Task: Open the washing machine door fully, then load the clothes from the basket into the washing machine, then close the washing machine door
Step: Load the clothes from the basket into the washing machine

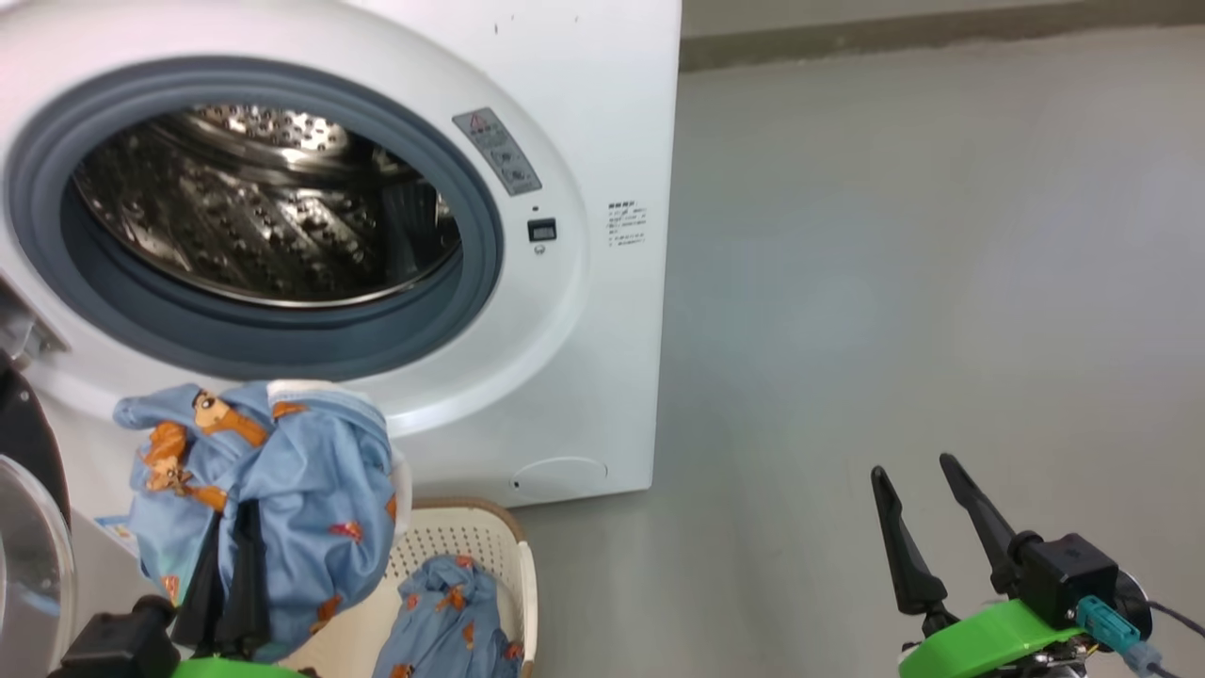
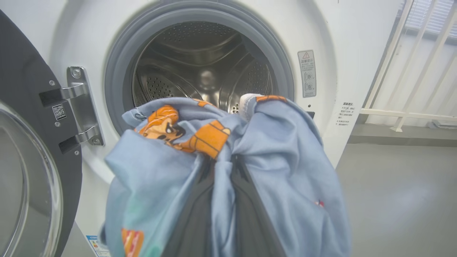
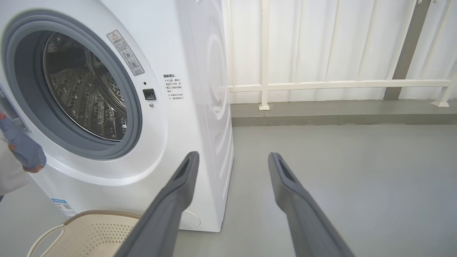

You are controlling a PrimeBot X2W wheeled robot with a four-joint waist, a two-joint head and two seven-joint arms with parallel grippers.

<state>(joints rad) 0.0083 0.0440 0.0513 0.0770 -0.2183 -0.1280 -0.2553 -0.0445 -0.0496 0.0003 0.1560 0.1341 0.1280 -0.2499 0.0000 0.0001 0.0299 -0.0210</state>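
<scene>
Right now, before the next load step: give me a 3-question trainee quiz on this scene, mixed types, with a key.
1. True or false: the washing machine door is swung open.
2. The left gripper is shut on: A) the basket, B) the clothes, C) nothing.
3. Fill in: the right gripper is ___ and holds nothing.

Key: 1 true; 2 B; 3 open.
</scene>
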